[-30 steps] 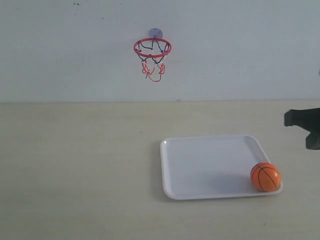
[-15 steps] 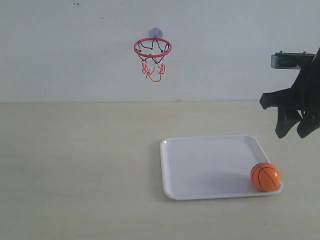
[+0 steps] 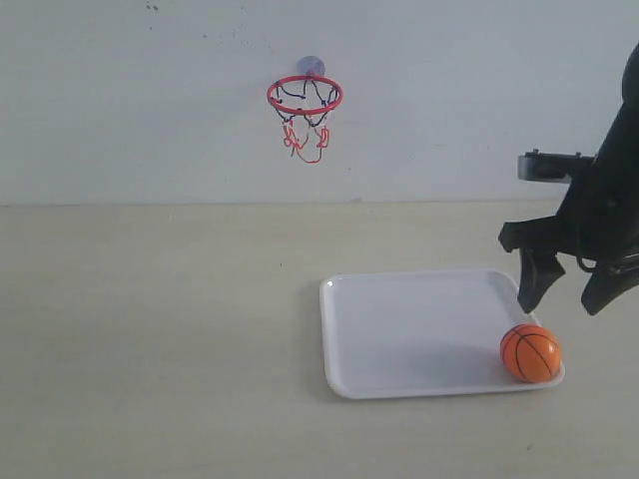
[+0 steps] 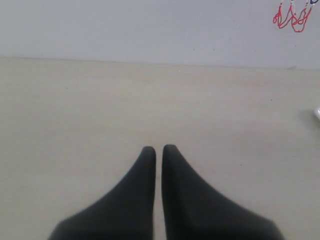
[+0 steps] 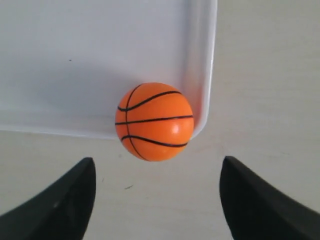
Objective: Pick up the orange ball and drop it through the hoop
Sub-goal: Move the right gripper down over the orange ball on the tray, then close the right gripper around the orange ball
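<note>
The orange ball [image 3: 530,353] [image 5: 154,121] rests in the near right corner of a white tray [image 3: 399,329] [image 5: 75,50]. On the back wall hangs the hoop [image 3: 305,96], red ring over a black-and-red net; its net tip [image 4: 292,17] shows in the left wrist view. My right gripper [image 3: 564,289] [image 5: 157,170] hovers open just above the ball, pointing down, with nothing between its fingers. My left gripper [image 4: 159,150] is shut and empty over bare table; the exterior view does not show it.
The beige table [image 3: 150,329] runs back to a pale wall [image 3: 120,100]. The tray's raised rim [image 5: 202,75] stands right against the ball.
The right arm has come in from the right edge and lowered toward the ball, fingers spread. Ball, tray and hoop have not moved.
</note>
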Motion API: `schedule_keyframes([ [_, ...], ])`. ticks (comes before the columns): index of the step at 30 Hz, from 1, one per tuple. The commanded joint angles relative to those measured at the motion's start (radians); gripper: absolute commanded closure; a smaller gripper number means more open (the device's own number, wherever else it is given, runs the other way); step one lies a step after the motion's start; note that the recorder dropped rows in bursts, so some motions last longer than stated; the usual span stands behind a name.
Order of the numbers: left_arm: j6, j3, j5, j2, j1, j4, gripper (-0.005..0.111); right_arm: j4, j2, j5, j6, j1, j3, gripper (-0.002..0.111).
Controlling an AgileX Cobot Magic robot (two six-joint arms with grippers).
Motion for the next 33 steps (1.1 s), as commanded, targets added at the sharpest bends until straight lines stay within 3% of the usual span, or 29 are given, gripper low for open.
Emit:
schedule_keyframes([
  [1, -0.008, 0.003, -0.006, -0.003, 0.003, -0.006, 0.103, 0.009, 0.042, 0.002, -0.024, 0.022, 0.001, 0.042],
  [12, -0.008, 0.003, -0.006, -0.003, 0.003, -0.006, 0.103, -0.090, 0.085, -0.073, -0.004, 0.059, 0.001, 0.042],
  [33, -0.008, 0.003, -0.006, -0.003, 0.003, -0.006, 0.103, -0.041, 0.145, -0.075, 0.017, 0.059, 0.001, 0.042],
])
